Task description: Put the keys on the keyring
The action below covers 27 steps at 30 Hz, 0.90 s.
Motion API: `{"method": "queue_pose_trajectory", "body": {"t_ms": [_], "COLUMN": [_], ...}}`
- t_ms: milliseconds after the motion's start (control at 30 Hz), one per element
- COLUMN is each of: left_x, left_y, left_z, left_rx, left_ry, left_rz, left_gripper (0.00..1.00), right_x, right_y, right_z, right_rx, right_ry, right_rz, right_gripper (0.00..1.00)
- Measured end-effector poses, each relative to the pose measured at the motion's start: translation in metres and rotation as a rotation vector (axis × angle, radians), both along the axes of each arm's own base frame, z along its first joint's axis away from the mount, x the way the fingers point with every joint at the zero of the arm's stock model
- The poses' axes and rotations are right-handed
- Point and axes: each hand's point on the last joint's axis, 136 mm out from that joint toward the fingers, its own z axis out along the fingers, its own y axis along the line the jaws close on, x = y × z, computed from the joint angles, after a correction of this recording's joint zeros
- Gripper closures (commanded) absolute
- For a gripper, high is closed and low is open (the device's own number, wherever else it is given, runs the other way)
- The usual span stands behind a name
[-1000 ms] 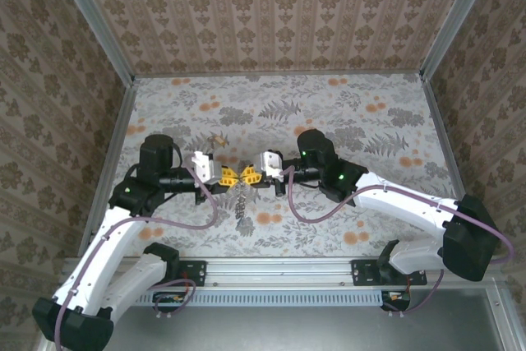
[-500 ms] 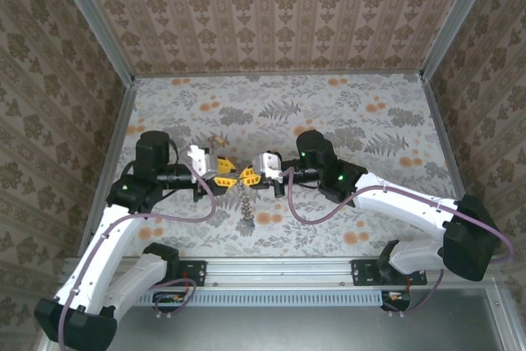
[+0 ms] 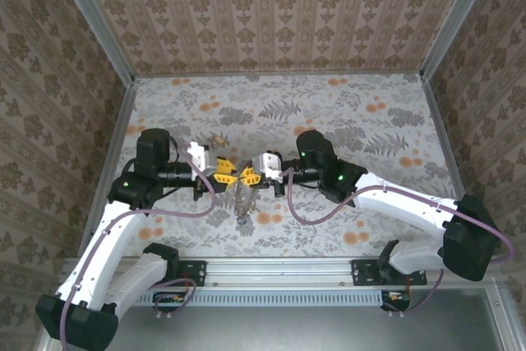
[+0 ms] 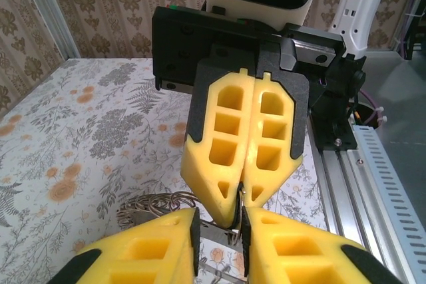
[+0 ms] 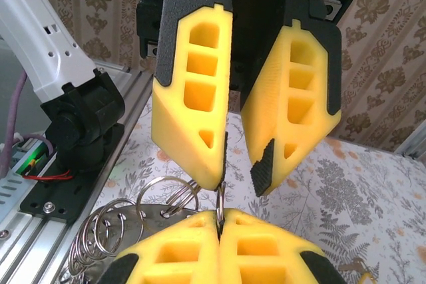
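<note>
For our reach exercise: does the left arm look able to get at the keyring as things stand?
Probably yes. The left tool, jaws slightly apart, faces the keyring, which is pinched in the shut right tool, with nothing between them.

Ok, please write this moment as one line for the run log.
left gripper: open, tips facing right gripper | right gripper: shut on keyring | keyring: loops dangling below the grip
</note>
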Motion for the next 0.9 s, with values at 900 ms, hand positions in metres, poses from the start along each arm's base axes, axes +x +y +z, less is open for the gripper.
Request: {"method": "queue_pose_trajectory", "body": {"t_ms": [900], "left_x": [0.000], "left_y": [-0.005], "left_z": [-0.013], "left_rx": [0.047], "left_ry": [-0.002], "left_rz": [-0.026], "left_gripper": [0.82], "right_x": [0.002], "right_y": [0.000], "right_z": [0.000], "right_rx": [0.000], "right_ry": [0.016], "right_rz": [-0.013], "right_gripper": [1.00]}}
